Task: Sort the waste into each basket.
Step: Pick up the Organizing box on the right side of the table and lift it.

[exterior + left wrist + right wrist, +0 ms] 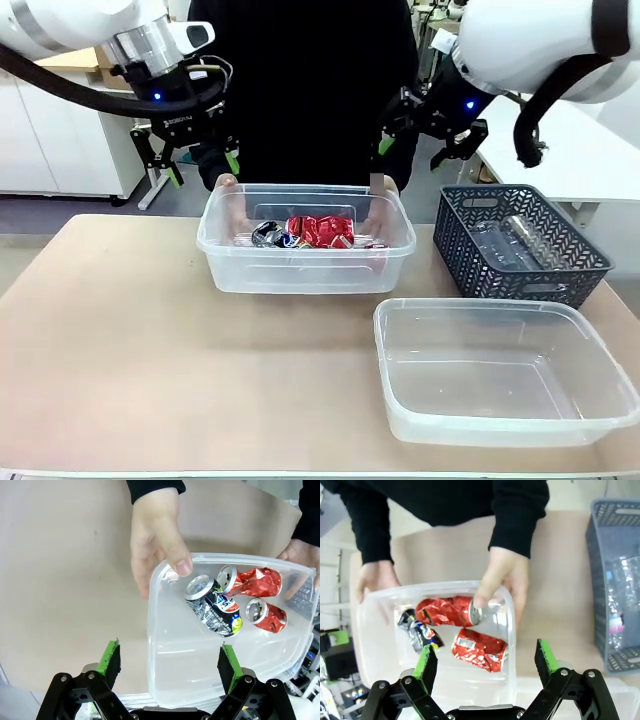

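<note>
A see-through basket is held up over the far middle of the table, and a person's hands grip both of its ends. Inside lie crushed cans: two red cans and a black can. The second see-through basket sits at the front right with nothing in it. Clear plastic bottles lie in the dark lattice basket. My left gripper hangs open above the first tub's left end and holds nothing. Over its right end, my right gripper is open too. In the right wrist view the red cans lie beyond my fingers.
The dark grey lattice basket stands at the right, behind the front tub. The person stands close against the far table edge, with a hand over the tub's rim. Bare tabletop spreads across the left and front.
</note>
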